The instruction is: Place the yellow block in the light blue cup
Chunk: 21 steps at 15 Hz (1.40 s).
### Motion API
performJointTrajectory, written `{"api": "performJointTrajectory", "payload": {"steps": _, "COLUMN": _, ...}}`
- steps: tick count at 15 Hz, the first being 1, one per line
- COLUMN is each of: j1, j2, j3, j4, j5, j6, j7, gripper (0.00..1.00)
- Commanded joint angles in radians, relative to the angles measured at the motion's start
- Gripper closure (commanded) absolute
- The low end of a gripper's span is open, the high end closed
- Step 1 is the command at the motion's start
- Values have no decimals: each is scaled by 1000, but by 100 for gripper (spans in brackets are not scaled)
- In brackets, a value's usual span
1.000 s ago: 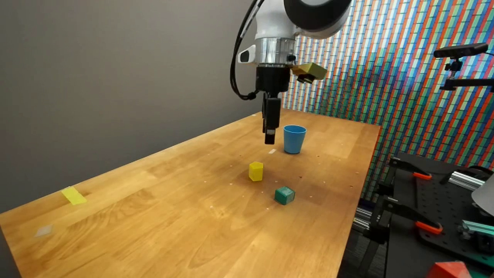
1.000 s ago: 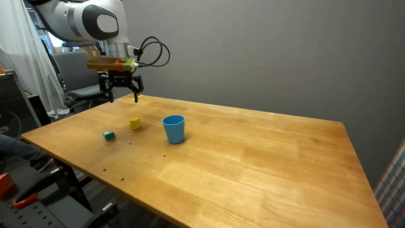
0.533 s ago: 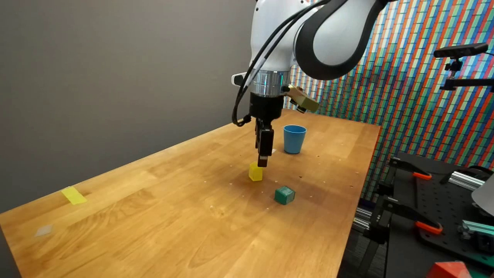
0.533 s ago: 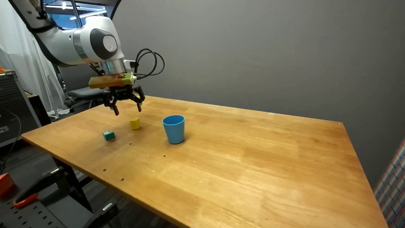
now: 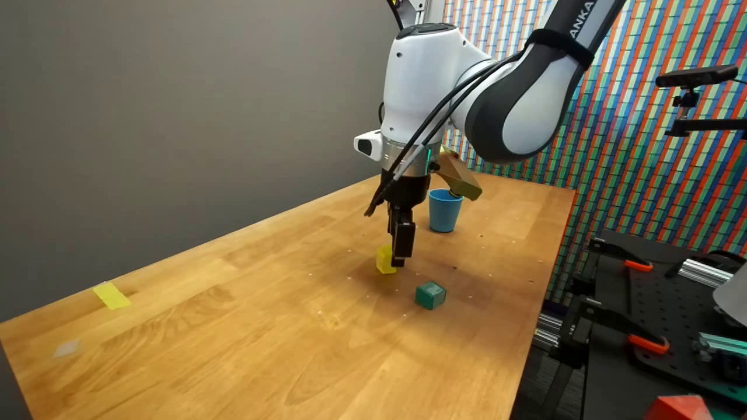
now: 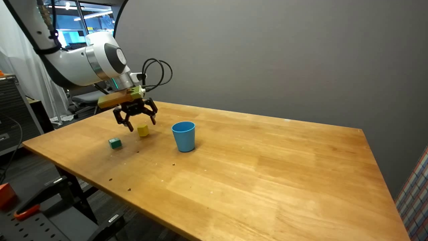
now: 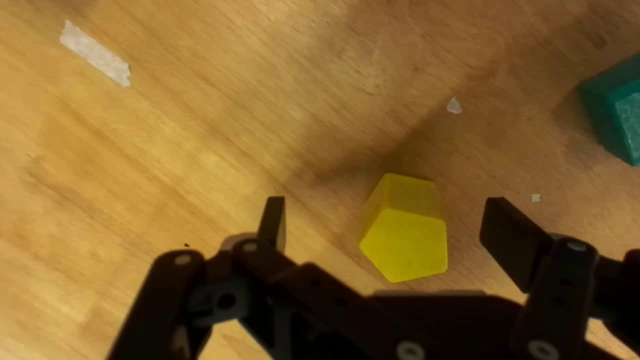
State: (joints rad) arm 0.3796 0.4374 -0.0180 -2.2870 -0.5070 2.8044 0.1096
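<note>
The yellow block (image 5: 384,261) stands on the table with a five-sided top; it also shows in an exterior view (image 6: 143,131) and in the wrist view (image 7: 407,245). The light blue cup (image 6: 184,140) stands upright beside it and also shows in an exterior view (image 5: 444,217), its rim partly behind the wrist camera mount. The cup is out of the wrist view. My gripper (image 7: 384,200) is open and empty, pointing down just above the yellow block, with the block between its fingers in the picture and a gap on each side. In an exterior view the gripper (image 6: 142,126) hangs over the block.
A small green block (image 5: 430,295) lies near the yellow block, also in an exterior view (image 6: 115,143) and at the right edge of the wrist view (image 7: 617,110). Flat yellow tape (image 5: 112,295) is on the table. A grey wall (image 6: 267,60) runs along the table's back edge.
My gripper has come down from well above the table to close over the yellow block, staying open. The blocks and the cup have not moved.
</note>
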Motion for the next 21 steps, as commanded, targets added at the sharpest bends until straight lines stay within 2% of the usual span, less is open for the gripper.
{"api": "performJointTrajectory", "payload": {"steps": 1, "j1": 16, "j2": 20, "j3": 2, "j4": 11, "j5": 5, "j6": 23, "j7": 28, "gripper": 0}}
{"api": "performJointTrajectory", "payload": {"steps": 2, "j1": 19, "j2": 22, "j3": 2, "j4": 11, "j5": 6, "j6": 27, "j7": 32, "gripper": 25}}
{"api": "performJointTrajectory", "payload": {"steps": 3, "j1": 20, "j2": 23, "j3": 0, "j4": 11, "j5": 5, "j6": 33, "j7": 35, "gripper": 27}}
{"api": "performJointTrajectory", "payload": {"steps": 4, "j1": 24, "j2": 25, "j3": -7, "j4": 11, "j5": -1, "j6": 35, "j7": 39, "gripper": 34}}
{"api": "performJointTrajectory", "payload": {"steps": 5, "j1": 25, "j2": 25, "j3": -15, "j4": 11, "j5": -6, "j6": 38, "j7": 43, "gripper": 44}}
{"api": "performJointTrajectory", "payload": {"steps": 10, "j1": 11, "j2": 12, "j3": -53, "j4": 15, "j5": -5, "j6": 30, "j7": 59, "gripper": 82}}
{"api": "performJointTrajectory", "payload": {"steps": 11, "j1": 3, "j2": -4, "j3": -63, "j4": 13, "j5": -2, "j6": 26, "j7": 60, "gripper": 85}}
{"api": "performJointTrajectory", "payload": {"steps": 12, "j1": -7, "j2": -23, "j3": -78, "j4": 12, "j5": 0, "j6": 22, "j7": 64, "gripper": 82}}
{"api": "performJointTrajectory", "payload": {"steps": 14, "j1": -35, "j2": -83, "j3": -112, "j4": 3, "j5": 8, "j6": 20, "j7": 84, "gripper": 83}}
{"api": "performJointTrajectory", "payload": {"steps": 17, "j1": -64, "j2": -183, "j3": -186, "j4": 0, "j5": -21, "j6": -2, "j7": 141, "gripper": 83}}
{"api": "performJointTrajectory", "payload": {"steps": 18, "j1": -73, "j2": -212, "j3": -212, "j4": 3, "j5": -37, "j6": -16, "j7": 169, "gripper": 83}}
{"api": "performJointTrajectory", "payload": {"steps": 19, "j1": -50, "j2": -229, "j3": -267, "j4": 6, "j5": -55, "j6": -29, "j7": 204, "gripper": 84}}
{"api": "performJointTrajectory", "payload": {"steps": 21, "j1": -44, "j2": -262, "j3": -331, "j4": 7, "j5": -104, "j6": -95, "j7": 284, "gripper": 84}}
